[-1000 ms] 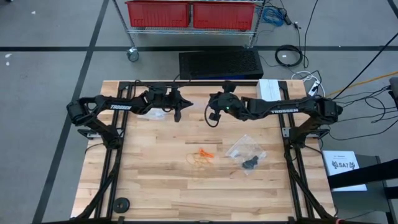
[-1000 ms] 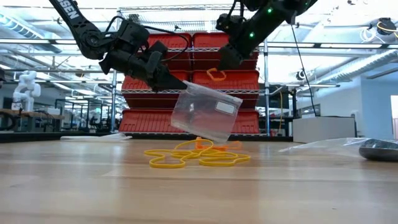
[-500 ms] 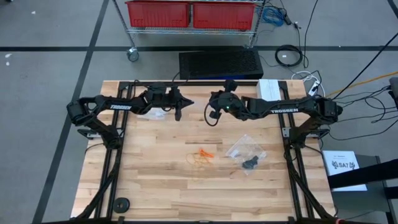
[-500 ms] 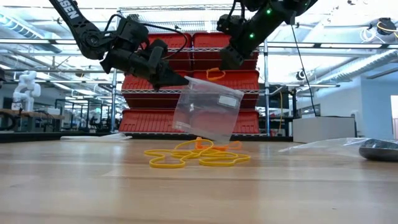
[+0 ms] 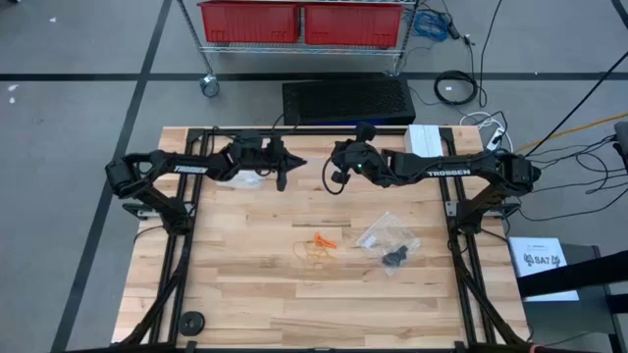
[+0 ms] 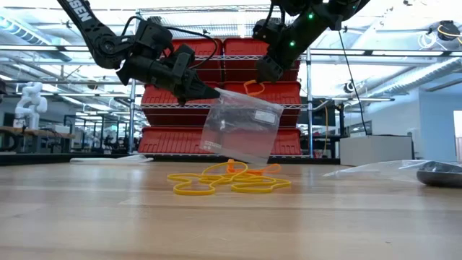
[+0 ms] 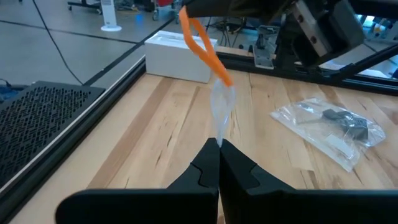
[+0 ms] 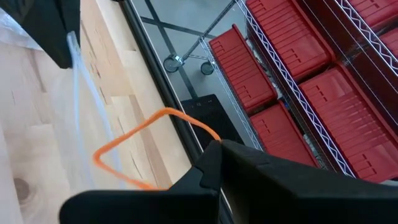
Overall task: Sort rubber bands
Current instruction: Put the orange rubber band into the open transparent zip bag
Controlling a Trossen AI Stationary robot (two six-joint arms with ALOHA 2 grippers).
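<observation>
My left gripper [image 6: 211, 92] is shut on a clear plastic bag [image 6: 239, 128] held in the air over the table's far middle. Close to the right of it, my right gripper [image 6: 266, 72] is shut on an orange rubber band [image 6: 253, 88], which hangs just above the bag's upper edge. In the left wrist view the band [image 7: 203, 46] shows over the bag's thin edge [image 7: 221, 111]. A heap of tan and orange rubber bands [image 5: 317, 245] lies loose on the table's middle. My left gripper pinches the bag's upper corner [image 6: 219, 93] between its two fingers, coming nearly level from the table's left. The bag hangs tilted below the fingers, clear of the table. My right gripper pinches one end of the orange band's loop [image 8: 198, 130] between its fingertips, slanting down from the table's right. The rest of the loop hangs free below the fingers.
A second clear bag [image 5: 389, 238] with black rubber bands inside lies on the table right of the heap. Another bit of clear plastic [image 5: 242, 179] lies under the left arm. A white box [image 5: 426, 140] stands at the far right edge.
The corner of the bag in my left gripper has risen a little, and the bag now hangs with its upper edge closer under the orange band. Both grippers have stayed shut and in place.
</observation>
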